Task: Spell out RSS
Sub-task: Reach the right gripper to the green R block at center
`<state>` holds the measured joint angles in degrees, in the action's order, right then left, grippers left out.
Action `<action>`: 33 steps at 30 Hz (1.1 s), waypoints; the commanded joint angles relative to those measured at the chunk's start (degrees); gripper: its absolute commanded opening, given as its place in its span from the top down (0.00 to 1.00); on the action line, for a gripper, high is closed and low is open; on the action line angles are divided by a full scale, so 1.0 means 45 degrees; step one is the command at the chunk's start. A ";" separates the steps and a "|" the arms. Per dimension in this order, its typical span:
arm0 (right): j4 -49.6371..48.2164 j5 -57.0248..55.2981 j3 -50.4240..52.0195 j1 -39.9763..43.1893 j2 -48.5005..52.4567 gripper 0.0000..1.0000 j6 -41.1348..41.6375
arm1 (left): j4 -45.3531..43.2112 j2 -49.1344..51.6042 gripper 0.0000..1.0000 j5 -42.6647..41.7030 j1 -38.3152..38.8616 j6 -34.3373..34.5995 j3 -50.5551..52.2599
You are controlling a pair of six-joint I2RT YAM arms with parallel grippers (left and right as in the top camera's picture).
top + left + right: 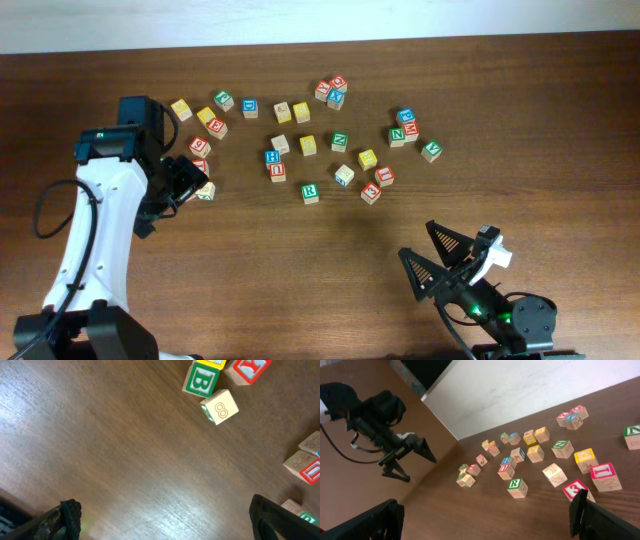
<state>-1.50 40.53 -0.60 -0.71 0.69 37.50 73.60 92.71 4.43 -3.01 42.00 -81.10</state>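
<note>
Nearest, at the front edge of the wooden table (pixel 300 300): the right gripper (pixel 432 256), black, its two triangular fingers spread wide and holding nothing, hovering over bare wood well apart from every cube. Next, the left gripper (pixel 185 190) on a white arm (pixel 100 215), likewise released and empty, jaws gaping over open tabletop at the left end of the scatter. Near it sits a green B cube (pixel 201 380) touching a pale cube marked 8 (pixel 220 406), with a red-lettered cube (pixel 247 369) just behind them. Then the green R cube (pixel 311 192), letter face up, on the near fringe of the scatter roughly midway between the two arms, touching nothing. Around it are a blue-lettered cube (pixel 272 157) and a red-lettered cube (pixel 277 171) side by side to its left, a pale cube (pixel 344 175) up and to its right, and a red-bordered cube (pixel 371 193) further right. Only bare wood lies between the R and the right gripper. One yellow-faced cube (pixel 307 145) stands behind the R, and a second yellow-faced cube (pixel 367 158) behind the red-bordered one, with more yellow faces in the far row. Their letters are too small to read, so I cannot tell which carry an S. Remaining stock: a small far cluster (pixel 331 90) and a right-hand cluster (pixel 405 128) of mixed colours.
</note>
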 commanded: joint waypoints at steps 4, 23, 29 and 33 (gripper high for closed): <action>-0.0549 0.0967 -0.0073 0.0078 -0.0073 0.02 -0.0559 | -0.0151 0.0078 0.01 0.0364 -0.0005 -0.0165 0.0136; 0.1496 0.3215 -0.7257 0.0010 0.6766 0.02 -0.3643 | 0.0325 0.0078 0.01 0.0544 -0.2545 -0.0155 0.0131; 0.3036 0.2628 -1.0326 -0.2239 1.0919 0.02 -0.5634 | 0.0321 0.0078 0.01 0.0544 -0.2545 -0.0155 0.0131; 0.5707 -0.1554 -1.2580 -0.4949 1.3274 0.02 -0.7053 | 0.0325 0.0078 0.01 0.0544 -0.2545 -0.0155 0.0131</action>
<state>18.24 49.10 -49.78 -14.72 53.84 13.47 75.09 92.71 6.87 -14.24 41.78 -81.08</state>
